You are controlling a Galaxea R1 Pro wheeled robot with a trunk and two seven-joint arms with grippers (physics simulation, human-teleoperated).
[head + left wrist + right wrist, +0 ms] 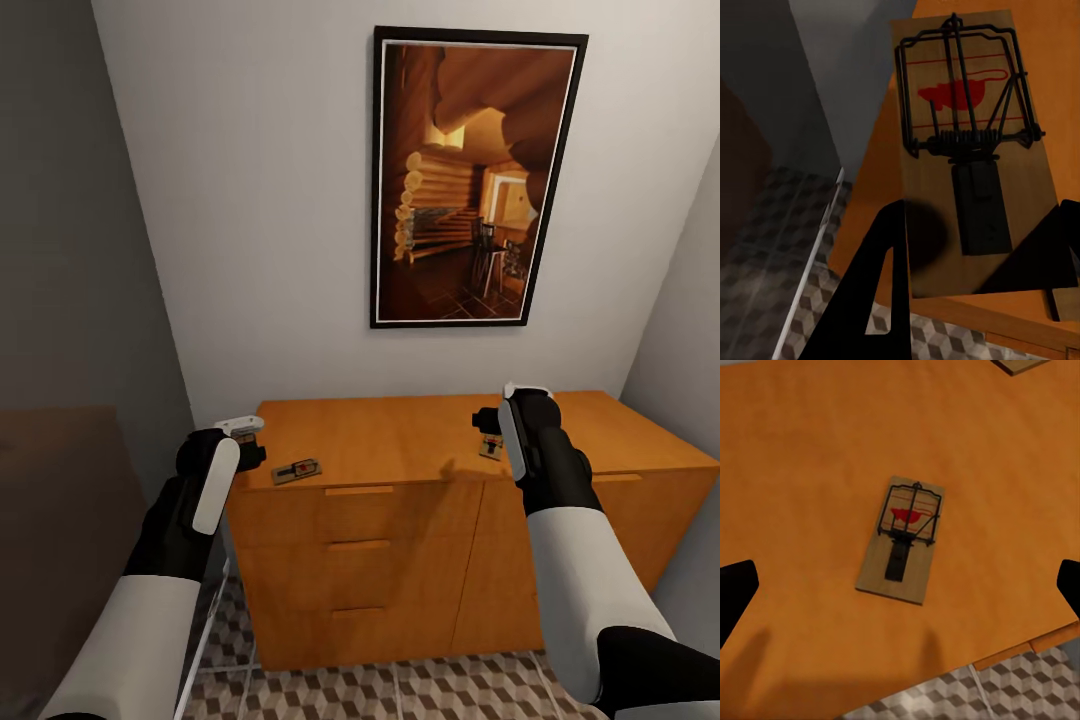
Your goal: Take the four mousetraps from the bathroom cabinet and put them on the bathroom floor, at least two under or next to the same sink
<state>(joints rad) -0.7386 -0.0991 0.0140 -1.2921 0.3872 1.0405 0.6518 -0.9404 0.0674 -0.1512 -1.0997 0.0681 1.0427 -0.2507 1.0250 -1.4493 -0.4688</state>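
I'm parked facing the cabinet (400,520), an orange-brown chest of drawers against the white wall, with a framed picture (470,180) of a log interior hanging at about 12 o'clock above it. My left pincer (243,440) hovers over the cabinet's left corner, around 9 o'clock on its top; in the left wrist view its dark fingers (870,300) stand apart on either side of a mousetrap (971,142) lifted off the top and jutting past its edge, so I read it as closed on the trap's two sides and holding it. A second mousetrap (296,470) lies on the top just to the right of that pincer, close to the front edge. My right pincer (492,432) hangs over the right half of the top, around 2 o'clock; the right wrist view shows its fingertips (735,592) far apart at the picture's edges, open wide, well above a third mousetrap (902,540) lying flat with its red spot toward the back. Another slab's corner (1020,365) peeks in farther back. The cube-patterned bathroom floor (400,690) shows below the drawers
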